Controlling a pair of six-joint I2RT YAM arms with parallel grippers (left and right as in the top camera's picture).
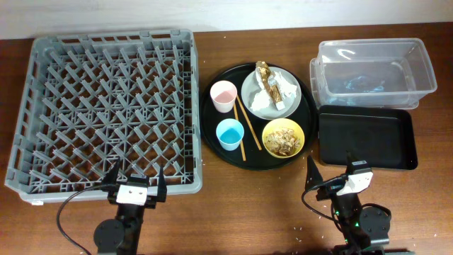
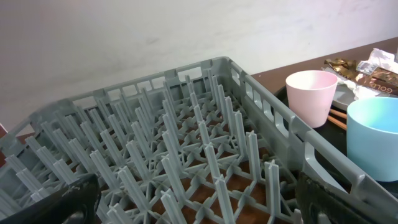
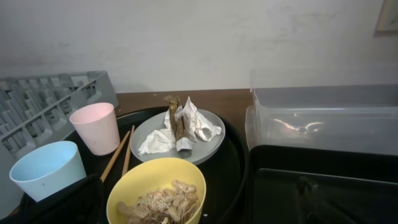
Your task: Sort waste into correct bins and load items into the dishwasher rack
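Grey rack (image 1: 106, 106): left on your tabletop (image 1: 226, 219).
Round tray (image 1: 258, 159): plate (image 1: 249, 89) with napkins (image 1: 263, 103), wrapper (image 1: 267, 75); bowl (image 1: 267, 133) of scraps (image 1: 284, 140); pink cup (image 1: 224, 95); blue cup (image 1: 230, 133); chopsticks (image 1: 242, 127).
Clear tub (image 1: 425, 71), shallow tray (image 1: 364, 138): right side.
Your left hand (image 1: 136, 177): released, at rack edge.
Your right hand (image 1: 330, 171): released, beside shallow tray.

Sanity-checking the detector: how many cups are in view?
2. In the overhead view, the pink cup sits at the upper left of the round black tray, beside the plate. The light blue cup is just below it, left of the chopsticks. None appear hidden.
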